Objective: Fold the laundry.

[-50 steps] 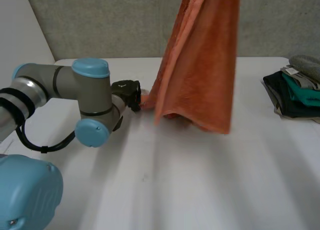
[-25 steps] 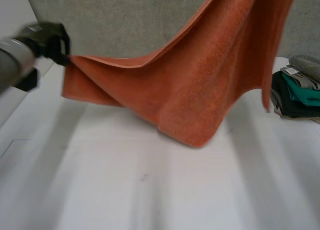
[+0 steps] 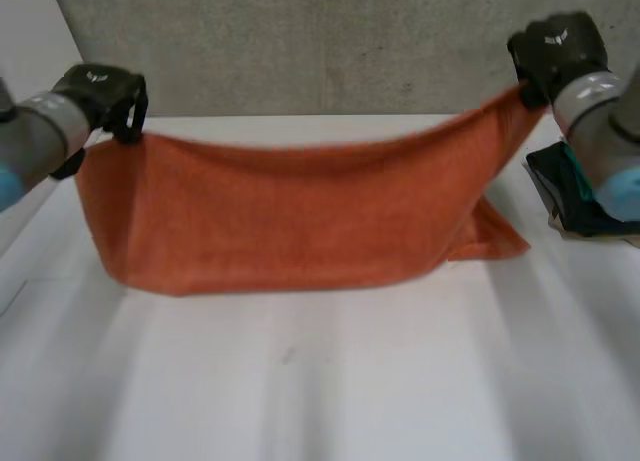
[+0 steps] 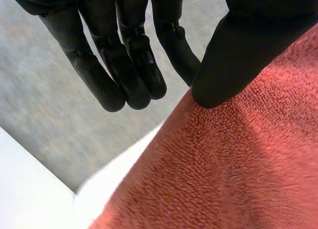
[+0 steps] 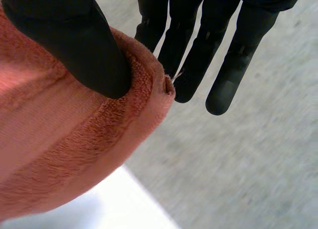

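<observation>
Left hand (image 3: 100, 96) and right hand (image 3: 555, 51): each pinches an upper corner of the orange towel (image 3: 290, 216), thumb against fingers.
Towel hangs spread between them over the white table (image 3: 330, 381) (lower right corner trailing on it). No fold made yet, so all folding remains.

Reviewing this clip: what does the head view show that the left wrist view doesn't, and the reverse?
Head view, not the wrist: the right hand pinching one corner of the orange terry towel, which hangs spread over the white table, and a pile of dark and green folded clothes near that hand. Left wrist view, not the head: the thumb pressed into the towel's loops, fingers straight beside it. Both: the left hand holding a towel corner.
</observation>
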